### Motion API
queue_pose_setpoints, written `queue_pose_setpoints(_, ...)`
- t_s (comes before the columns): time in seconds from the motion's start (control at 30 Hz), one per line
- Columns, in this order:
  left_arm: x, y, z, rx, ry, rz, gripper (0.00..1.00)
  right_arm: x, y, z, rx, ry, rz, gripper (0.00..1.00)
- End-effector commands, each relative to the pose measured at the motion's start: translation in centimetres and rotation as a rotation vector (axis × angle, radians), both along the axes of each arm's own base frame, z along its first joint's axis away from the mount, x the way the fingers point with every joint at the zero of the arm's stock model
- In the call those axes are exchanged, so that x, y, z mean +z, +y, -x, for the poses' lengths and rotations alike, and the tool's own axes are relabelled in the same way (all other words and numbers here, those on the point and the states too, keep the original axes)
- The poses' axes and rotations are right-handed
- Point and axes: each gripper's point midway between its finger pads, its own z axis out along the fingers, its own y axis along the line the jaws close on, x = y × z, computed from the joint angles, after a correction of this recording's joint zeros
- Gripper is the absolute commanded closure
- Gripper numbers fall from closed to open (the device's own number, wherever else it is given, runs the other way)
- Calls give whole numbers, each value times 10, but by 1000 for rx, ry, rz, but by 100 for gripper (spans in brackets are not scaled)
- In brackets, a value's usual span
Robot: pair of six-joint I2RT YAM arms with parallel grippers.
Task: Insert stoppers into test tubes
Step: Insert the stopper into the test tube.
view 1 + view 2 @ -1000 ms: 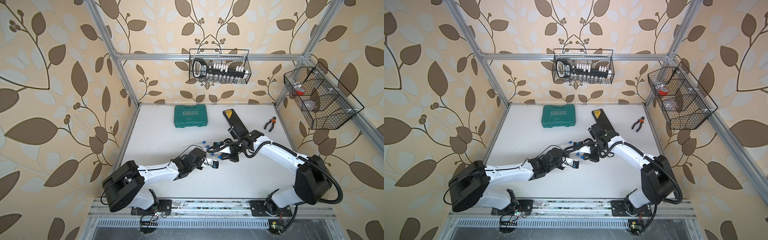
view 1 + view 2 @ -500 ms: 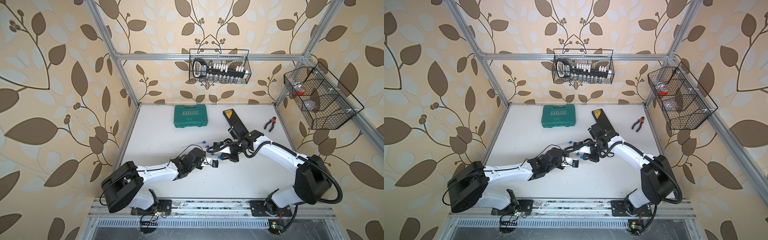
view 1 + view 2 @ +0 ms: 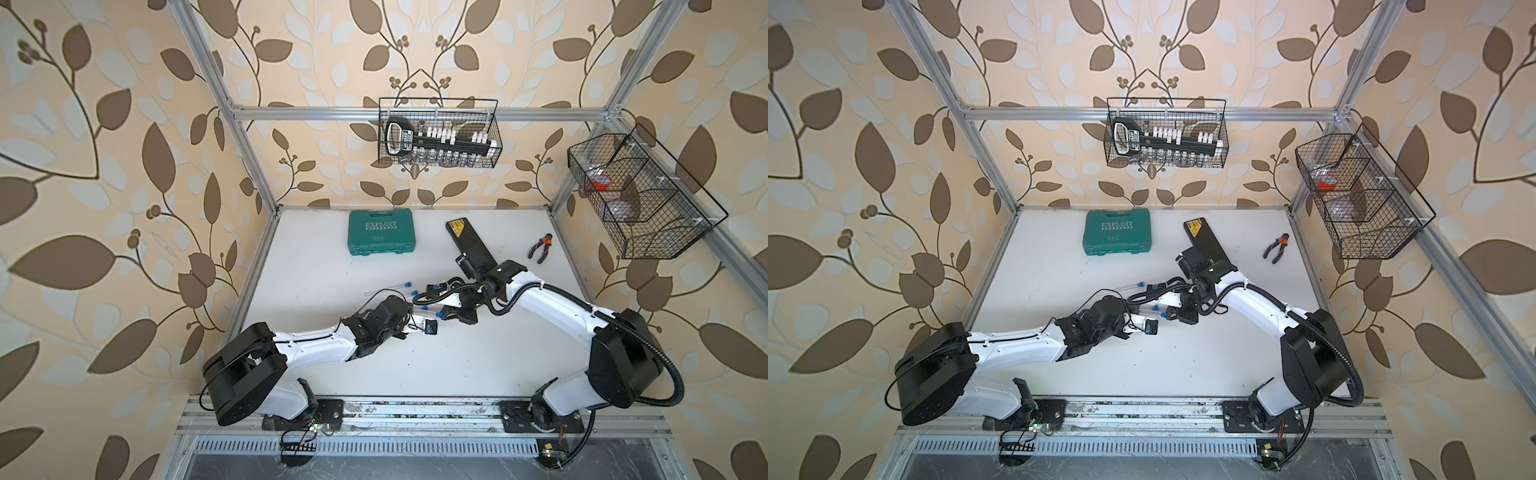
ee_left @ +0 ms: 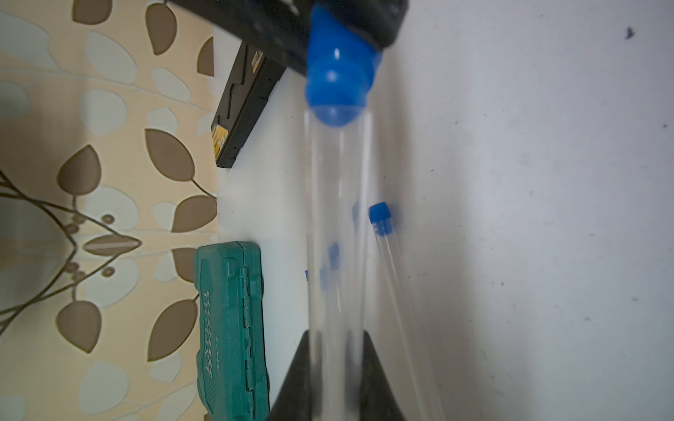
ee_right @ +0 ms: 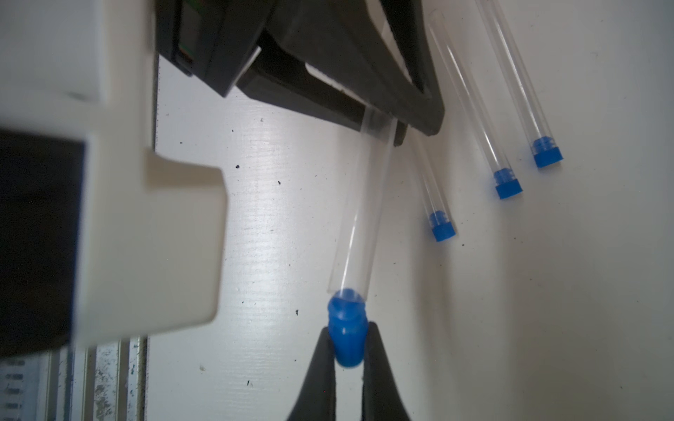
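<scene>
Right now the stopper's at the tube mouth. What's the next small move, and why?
Probably ease the right tool forward along the test tube, which the left tool grips. The stopper looks only partly seated in the tube's mouth, with most of its blue body outside.

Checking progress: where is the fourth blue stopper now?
Mid-table in the right wrist view: the fourth stopper is pinched in the right gripper, tip at the mouth of the test tube the left gripper holds, beside three stoppered tubes.

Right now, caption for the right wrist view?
Right gripper holds a stopper at the mouth of a tube held by the left gripper; three stoppered tubes lie alongside.
</scene>
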Motion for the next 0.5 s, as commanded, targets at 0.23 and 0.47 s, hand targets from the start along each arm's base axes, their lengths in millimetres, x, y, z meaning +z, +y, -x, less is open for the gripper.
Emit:
queue_pose_setpoints(0.23, 18, -21, 7, -53, -42, 37, 100, 10, 11, -11, -17, 4, -23, 92)
queue_pose_setpoints(0.47, 17, -27, 9, -104, -100, -37, 100, 27, 22, -16, -48, 59, -55, 100)
